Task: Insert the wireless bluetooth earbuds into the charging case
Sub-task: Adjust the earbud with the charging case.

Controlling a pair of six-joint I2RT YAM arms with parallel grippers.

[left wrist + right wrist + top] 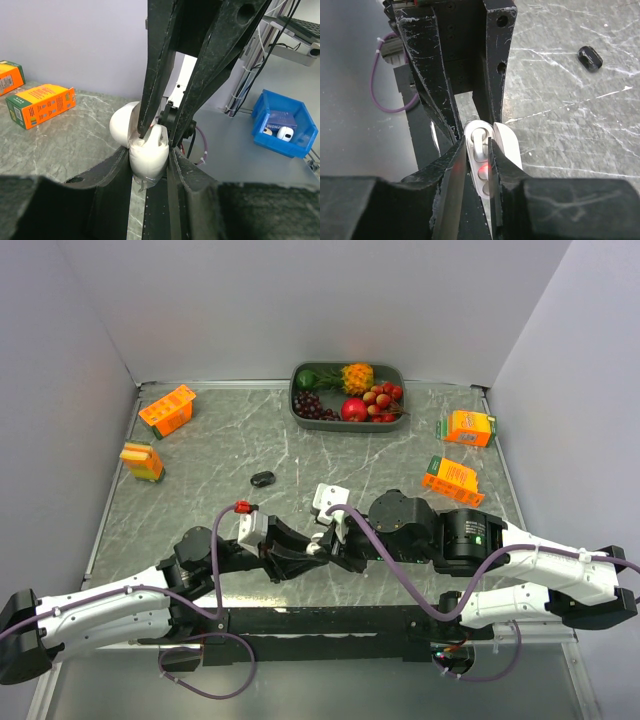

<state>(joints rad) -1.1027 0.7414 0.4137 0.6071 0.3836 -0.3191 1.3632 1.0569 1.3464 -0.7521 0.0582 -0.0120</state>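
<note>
White charging case (146,167) clamped in left gripper (149,150); right gripper (476,144) jaws apparently pinching white earbud (479,137) at its slot. Should press straight down, then release; black earbud (263,479) lies apart on table (200,460).

1 earbud (263,479) behind case (147,157), tray (296,412) at far edge

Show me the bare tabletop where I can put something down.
Free: the marble between the left orange boxes and the black earbud; also between the fruit tray and the right orange boxes. Crowded: front centre, where both arms meet at the charging case.
</note>
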